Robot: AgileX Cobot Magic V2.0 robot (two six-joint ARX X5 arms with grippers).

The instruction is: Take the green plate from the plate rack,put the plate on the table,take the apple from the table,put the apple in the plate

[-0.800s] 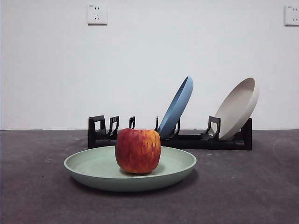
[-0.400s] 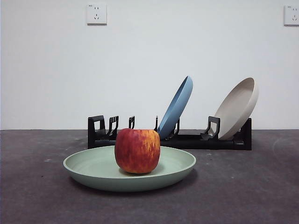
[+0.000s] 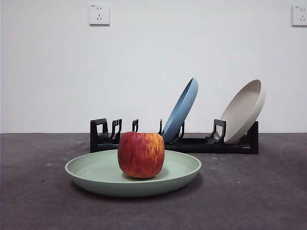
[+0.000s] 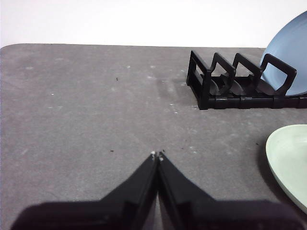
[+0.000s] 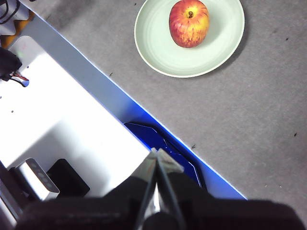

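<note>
The green plate (image 3: 96, 173) lies flat on the table (image 3: 249, 191) in front of the plate rack (image 3: 201, 143). The apple (image 3: 141, 154) stands in the middle of the plate, also seen from above as the apple (image 5: 189, 22) in the green plate (image 5: 163, 52). My left gripper (image 4: 157, 155) is shut and empty, low over the bare table to the left of the rack (image 4: 230, 84) and apart from the plate's rim (image 4: 288, 158). My right gripper (image 5: 156, 158) is shut and empty, held high over the table's edge, far from the plate.
A blue plate (image 3: 181, 111) and a cream-white plate (image 3: 243, 111) lean in the rack's slots. A white surface (image 5: 62, 120) with small devices lies past the table's blue-lit edge below the right gripper.
</note>
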